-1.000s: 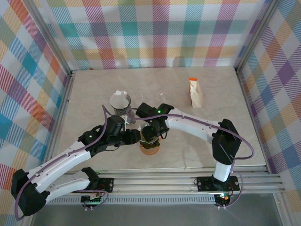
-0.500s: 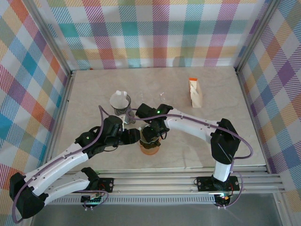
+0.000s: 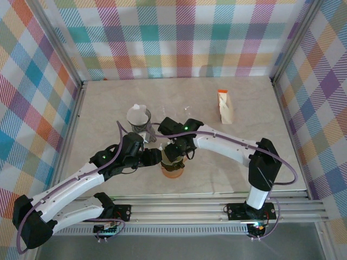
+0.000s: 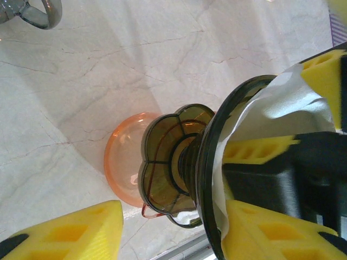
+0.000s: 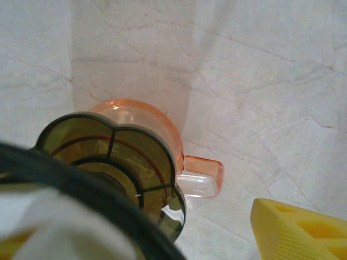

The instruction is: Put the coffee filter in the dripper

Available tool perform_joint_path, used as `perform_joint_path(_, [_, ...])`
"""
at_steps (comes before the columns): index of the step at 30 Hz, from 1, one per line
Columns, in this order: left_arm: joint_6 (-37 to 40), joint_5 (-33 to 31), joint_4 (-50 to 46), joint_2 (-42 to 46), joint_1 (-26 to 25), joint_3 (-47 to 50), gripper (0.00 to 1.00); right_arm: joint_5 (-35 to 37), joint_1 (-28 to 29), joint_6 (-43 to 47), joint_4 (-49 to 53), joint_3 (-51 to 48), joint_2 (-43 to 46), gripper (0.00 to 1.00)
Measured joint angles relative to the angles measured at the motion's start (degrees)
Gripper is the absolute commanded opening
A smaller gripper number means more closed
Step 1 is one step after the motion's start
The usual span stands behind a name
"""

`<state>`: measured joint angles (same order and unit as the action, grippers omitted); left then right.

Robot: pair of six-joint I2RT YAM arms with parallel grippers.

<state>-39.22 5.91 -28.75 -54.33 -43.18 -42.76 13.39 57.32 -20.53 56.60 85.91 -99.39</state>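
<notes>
Coffee filter (image 4: 282, 105), white paper, sits in the mouth of the dark dripper (image 5: 116, 154), with one edge poking out past the black rim. That dripper stands on an orange cup (image 5: 201, 176) near the middle of the table (image 3: 108, 103), toward its near edge; the cup's handle sticks out free to one side. Both arms meet over it. Left gripper (image 3: 154, 157) comes in from the left with its yellow fingers (image 4: 70, 233) apart, one outside the dripper and clear of it, the other against the rim and the paper; I cannot tell whether it grips anything. Right gripper (image 3: 173, 153) reaches in from the right with its jaws spread wide, released: one finger (image 5: 303, 227) hangs over bare table beside the cup, touching nothing, while the other is down in the filter. Far and left of the cup stands a clear glass jug (image 3: 139, 117). Well apart, far right, a tan packet (image 3: 225, 107) with an orange top stands alone.
</notes>
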Motion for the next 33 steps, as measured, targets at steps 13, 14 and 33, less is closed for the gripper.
perform_joint_path(13, [-0.22,0.02,-0.02,0.0,0.0,-0.02,0.55,3.13,0.0,-0.04,1.16,2.6,10.95,0.76])
perform_joint_path(14, [-0.22,0.02,-0.02,0.0,0.0,-0.02,0.56,3.39,0.0,-0.04,1.33,2.6,11.89,0.76])
perform_joint_path(33, [-0.42,0.0,-3.19,2.84,0.0,-4.09,0.71,7.28,0.0,-1.46,1.36,-0.83,21.18,0.77])
